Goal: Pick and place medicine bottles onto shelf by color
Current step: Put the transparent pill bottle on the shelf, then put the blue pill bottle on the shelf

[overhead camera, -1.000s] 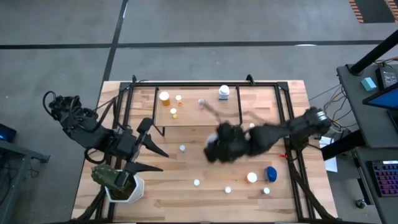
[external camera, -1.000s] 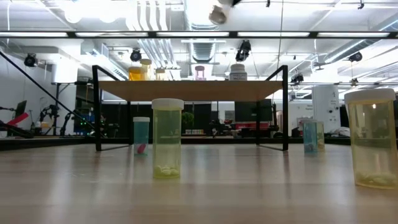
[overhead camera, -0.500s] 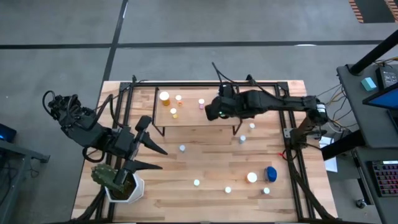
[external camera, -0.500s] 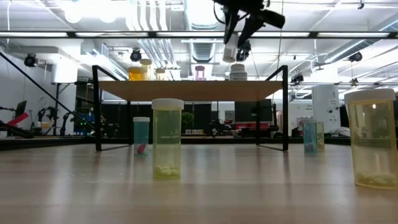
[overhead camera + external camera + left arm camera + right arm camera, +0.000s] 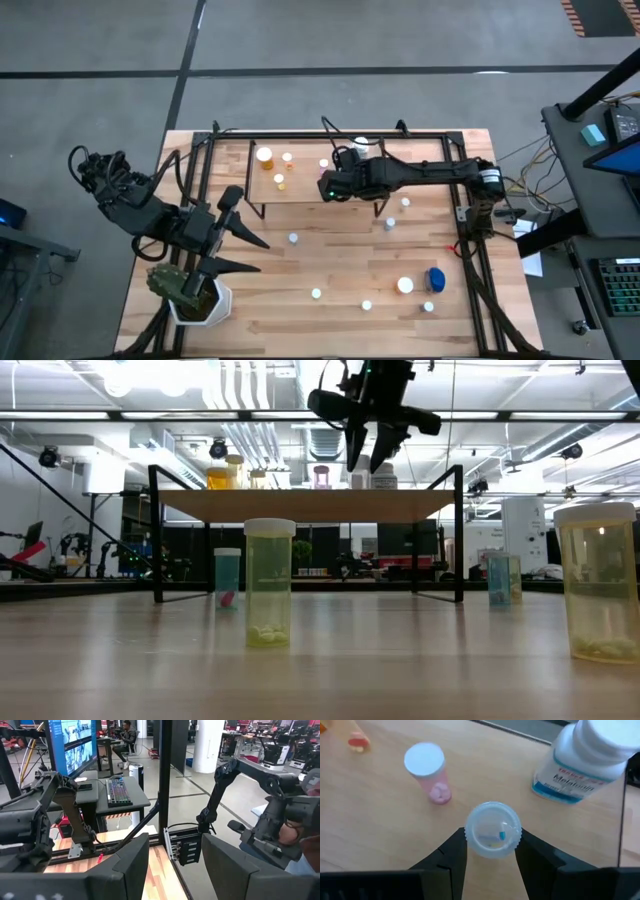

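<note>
A pale blue bottle [image 5: 493, 829] is held over the shelf [image 5: 300, 185].
It is clamped between the right gripper's [image 5: 490, 851] fingers [image 5: 449, 855].

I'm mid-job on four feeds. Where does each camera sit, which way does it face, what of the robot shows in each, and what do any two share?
High: overhead, straight down; both arms, the shelf, the right gripper over it.
Low: table height, level across; the right gripper above the shelf.
Left wrist: on the parked left arm, facing the room; own fingers.
Right wrist: looking down at the shelf; fingers around a pale blue bottle, beside the pink bottle.
Shared: high and right wrist both show the pink bottle.
</note>
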You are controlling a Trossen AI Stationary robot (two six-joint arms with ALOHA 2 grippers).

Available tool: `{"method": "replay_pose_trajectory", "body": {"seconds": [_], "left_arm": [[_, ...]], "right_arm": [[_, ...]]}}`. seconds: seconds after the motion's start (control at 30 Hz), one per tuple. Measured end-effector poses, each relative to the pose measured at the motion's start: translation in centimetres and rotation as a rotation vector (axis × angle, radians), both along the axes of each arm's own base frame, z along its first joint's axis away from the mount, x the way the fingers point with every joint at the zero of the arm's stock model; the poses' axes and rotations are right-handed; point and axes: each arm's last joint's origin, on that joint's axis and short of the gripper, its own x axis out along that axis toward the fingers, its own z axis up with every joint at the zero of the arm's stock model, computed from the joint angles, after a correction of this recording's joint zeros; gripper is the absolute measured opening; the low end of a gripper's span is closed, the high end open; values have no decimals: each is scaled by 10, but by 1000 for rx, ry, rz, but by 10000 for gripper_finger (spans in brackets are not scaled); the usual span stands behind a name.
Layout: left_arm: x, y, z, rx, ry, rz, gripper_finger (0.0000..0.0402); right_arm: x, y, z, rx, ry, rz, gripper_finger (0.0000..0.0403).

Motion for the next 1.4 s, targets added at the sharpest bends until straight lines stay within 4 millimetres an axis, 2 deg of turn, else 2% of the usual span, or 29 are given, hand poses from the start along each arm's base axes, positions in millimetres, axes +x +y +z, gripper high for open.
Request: {"method": "replay_pose_trajectory", "body": {"seconds": [0.3,0.6,0.73,0.83,0.97,1.17,1.27,1.4], "left_arm": [[0,0,0,-2,-3,3,167],[0,0,0,-1,-3,3,167],[1,-1,-2,-1,5,4,167],[5,-3,-11,-11,48,8,167],[17,-12,-42,-23,157,24,167],[35,-24,-121,-142,434,133,167],[39,-21,-151,-241,530,220,167],[44,-8,-194,-373,659,429,167]], "right_arm": [[4,0,-7,-21,12,-18,142],[4,0,-7,-11,15,-10,206],[-1,0,1,-8,-5,-4,227],[-8,2,13,17,-38,2,236],[-20,15,34,42,-102,34,242],[-40,49,61,62,-186,143,234],[-45,68,66,35,-212,175,230],[-47,84,66,-4,-227,188,229]]}}
